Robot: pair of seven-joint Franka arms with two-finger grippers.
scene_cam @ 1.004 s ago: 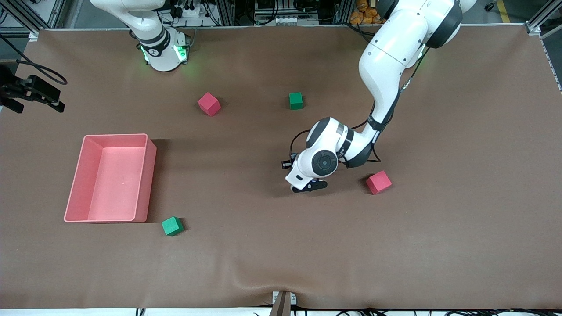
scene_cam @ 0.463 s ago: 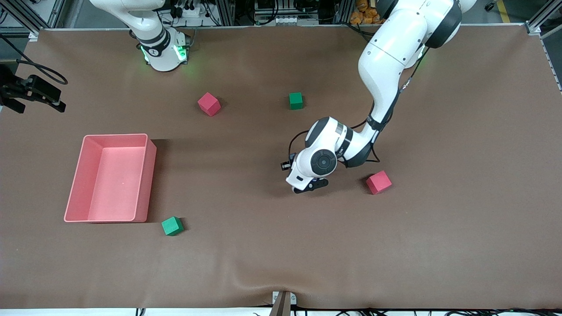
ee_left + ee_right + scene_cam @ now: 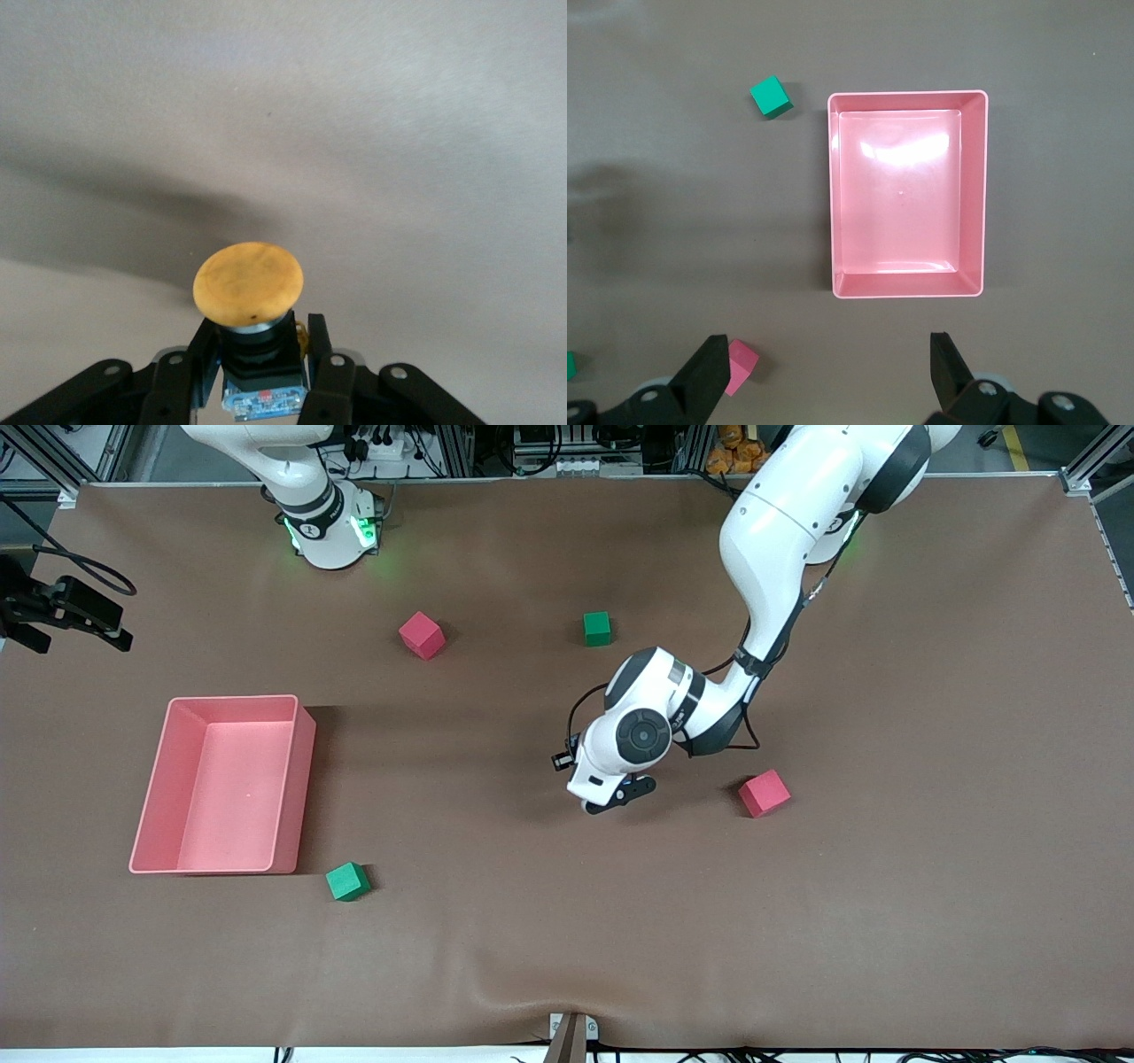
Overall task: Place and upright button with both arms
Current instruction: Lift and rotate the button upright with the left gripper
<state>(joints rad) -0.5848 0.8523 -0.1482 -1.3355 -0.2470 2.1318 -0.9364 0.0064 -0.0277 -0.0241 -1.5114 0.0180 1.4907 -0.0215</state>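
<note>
The button [image 3: 249,285] sits pinched in the left gripper [image 3: 257,372], body half hidden; right gripper [image 3: 831,372] hangs spread above the pink tray [image 3: 973,190].

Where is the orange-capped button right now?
The button sits clamped in the left gripper, as the left wrist view shows; the front view places that gripper mid-table, between the green cube and pink cube.

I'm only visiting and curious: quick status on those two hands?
Left hand shut on the button, above bare table. Right hand open, high over the pink tray, waiting. Nothing in the way.
</note>
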